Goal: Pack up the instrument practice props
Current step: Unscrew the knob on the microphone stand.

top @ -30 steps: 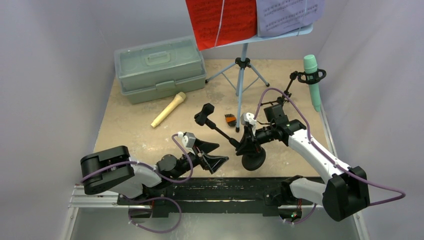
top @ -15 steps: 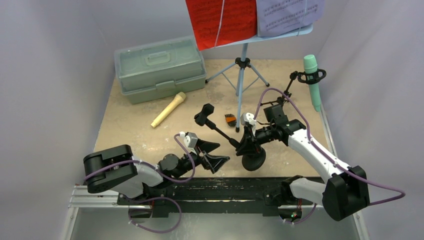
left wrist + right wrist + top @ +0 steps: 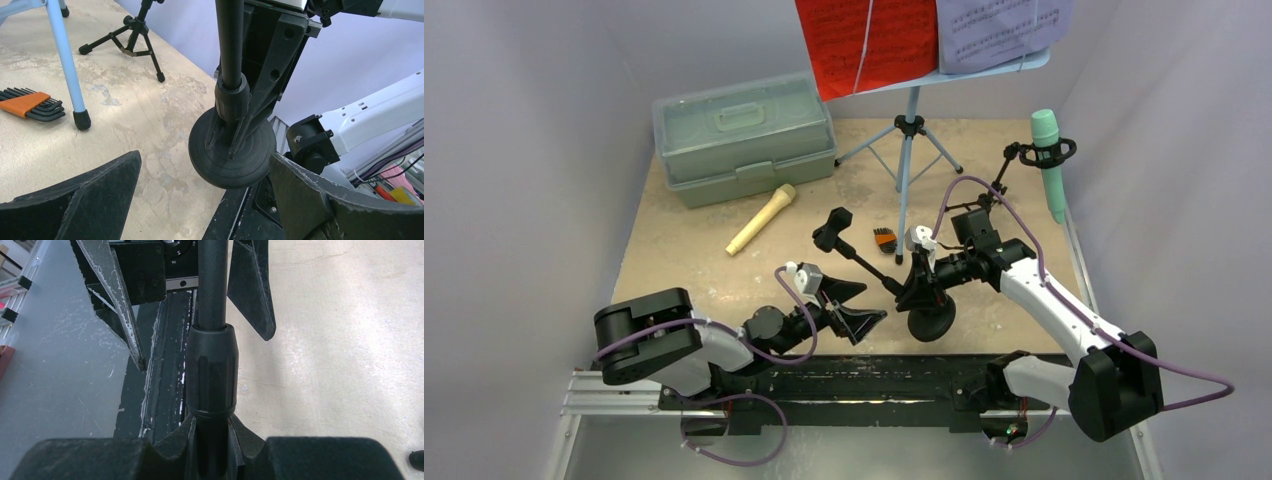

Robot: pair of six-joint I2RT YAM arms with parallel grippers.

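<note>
Holder first: round-base mic holder is at lower centre of the overhead frame, at the near edge of the table. It's tipped so its thin black stem slants toward upper left and ends in a blocky clip head. Base is a matte black disc with ribs running up to a grooved collar. Can't tell if the rim touches the tabletop.

Right gripper is clamped on the lower stem, close above the disc, with a tapered black finger on either side of the tube. Left gripper is spread wide and holds nothing, just left of the disc. In its wrist view the disc is framed between the two scuffed, chalk-scratched fingers, not touching them.

Tan microphone lies flat left of centre, smooth tapered plastic. Just above it is the pale green case: translucent, lid down, moulded handle on top.

Teal microphone hangs head-up in the ring-top tripod holder at the right edge.

Light-blue music rack stands top centre on slim tube legs with black rubber feet. Red sheet and purple sheet rest on its ledge.

Hex key set in an orange clip lies beside the rack's front leg. Tabletop is mottled tan, stone-like.
</note>
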